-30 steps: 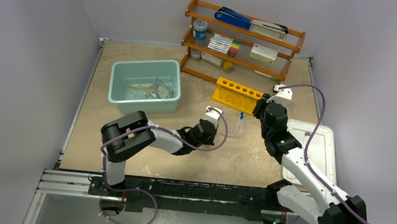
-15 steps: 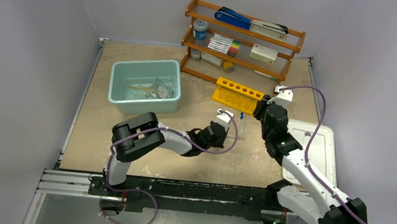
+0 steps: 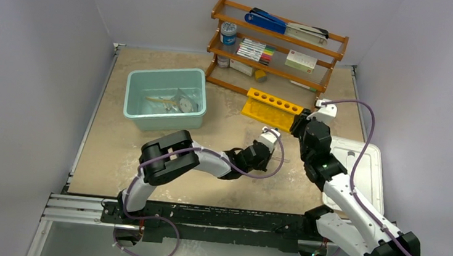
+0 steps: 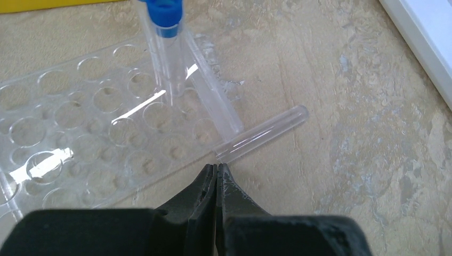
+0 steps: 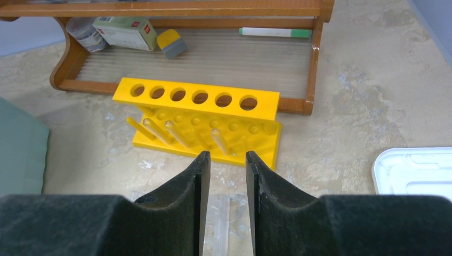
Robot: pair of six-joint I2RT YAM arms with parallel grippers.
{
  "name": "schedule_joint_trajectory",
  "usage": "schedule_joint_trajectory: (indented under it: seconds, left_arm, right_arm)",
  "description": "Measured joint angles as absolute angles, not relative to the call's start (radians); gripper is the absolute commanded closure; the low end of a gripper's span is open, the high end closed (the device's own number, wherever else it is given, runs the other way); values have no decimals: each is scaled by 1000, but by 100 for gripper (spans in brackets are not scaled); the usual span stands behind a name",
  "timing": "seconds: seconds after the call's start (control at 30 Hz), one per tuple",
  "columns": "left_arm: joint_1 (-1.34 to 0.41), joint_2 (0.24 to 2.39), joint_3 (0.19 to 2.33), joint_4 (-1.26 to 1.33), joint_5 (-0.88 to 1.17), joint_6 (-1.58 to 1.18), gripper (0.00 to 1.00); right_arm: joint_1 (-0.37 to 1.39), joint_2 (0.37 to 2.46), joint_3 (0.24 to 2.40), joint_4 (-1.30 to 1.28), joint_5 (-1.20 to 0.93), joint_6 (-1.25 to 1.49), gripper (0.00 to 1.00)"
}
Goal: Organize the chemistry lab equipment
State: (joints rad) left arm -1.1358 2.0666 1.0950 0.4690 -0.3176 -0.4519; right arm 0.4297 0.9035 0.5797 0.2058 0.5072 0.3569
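Note:
My left gripper (image 4: pixel 217 168) is shut and empty, low over the table, its tips almost touching the open end of a clear test tube (image 4: pixel 264 133) lying flat. Beside the tube is a clear holed tube tray (image 4: pixel 90 138) with a blue-capped tube (image 4: pixel 166 37) standing in it. In the top view the left gripper (image 3: pixel 273 154) is stretched to centre right. My right gripper (image 5: pixel 227 158) is open and empty, held just in front of the yellow holed test-tube rack (image 5: pixel 205 118), which also shows in the top view (image 3: pixel 269 107). The right gripper (image 3: pixel 299 121) is next to the rack's right end.
A teal bin (image 3: pixel 134 95) at the left holds an amber tube and clear glassware. A wooden shelf (image 3: pixel 336 48) with markers and a blue stapler stands at the back. A white lid (image 3: pixel 368 177) lies at the right, its corner close to the tube (image 4: pixel 421 37).
My left arm has reached steadily rightward across the table, from the middle to beside the clear tray and tube. The right arm has hardly moved.

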Motion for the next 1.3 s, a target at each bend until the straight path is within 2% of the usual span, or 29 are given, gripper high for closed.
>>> schedule_joint_trajectory:
  seconds: [0.43, 0.6, 0.7, 0.8, 0.87, 1.3]
  left_arm:
    - [-1166, 2094, 1139, 464, -174, -392, 97]
    - [-1175, 2055, 1089, 466, -124, -362, 92]
    - [-1176, 2028, 1079, 421, -106, -323, 81]
    - [-1179, 2005, 1079, 368, -97, -285, 65]
    - [-1179, 1987, 1082, 337, -97, -258, 62]
    - [-1179, 2043, 1340, 194, -70, -123, 60]
  right_arm:
    - [430, 873, 568, 184, 509, 357, 67]
    - [430, 859, 568, 181, 511, 357, 67]
    - [430, 849, 568, 175, 511, 357, 67]
    - [430, 839, 568, 170, 513, 356, 67]
    - [430, 834, 568, 167, 514, 356, 67]
    - [421, 782, 595, 146, 540, 354, 67]
